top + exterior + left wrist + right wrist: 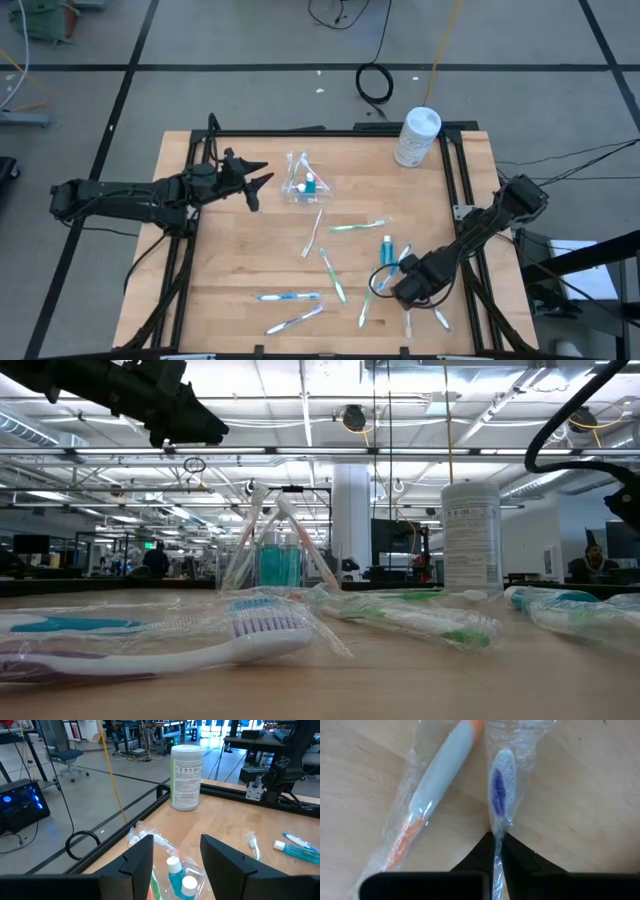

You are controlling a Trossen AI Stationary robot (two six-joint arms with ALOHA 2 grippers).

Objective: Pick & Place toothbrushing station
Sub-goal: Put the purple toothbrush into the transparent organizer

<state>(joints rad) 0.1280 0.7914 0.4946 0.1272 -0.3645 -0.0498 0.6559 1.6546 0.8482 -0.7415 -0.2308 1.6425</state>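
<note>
The clear cup (302,186) stands at the table's far middle with toothbrushes and blue toothpaste tubes (176,872) in it. It also shows in the low view, cup (276,556). My left gripper (256,180) hovers open just left of it, its fingers level. Wrapped toothbrushes (332,272) and a toothpaste tube (387,250) lie loose on the wood. My right gripper (406,292), near the right front corner, points down and is shut on a wrapped toothbrush (501,790) with purple and white bristles. An orange-and-grey wrapped brush (436,785) lies beside it. My right gripper pinches the purple-bristled toothbrush through its clear wrapper, on the slim neck (498,824) just below the purple bristles, between its two fingers (480,849). The fingers come from above, pointing down, and lie across the neck. The rest of the brush looks to lie on the tabletop.
A white canister (417,137) stands at the far right corner. Black rails (455,180) frame the table's edges. More wrapped brushes (290,297) lie near the front edge; bare wood (230,250) is at the left.
</note>
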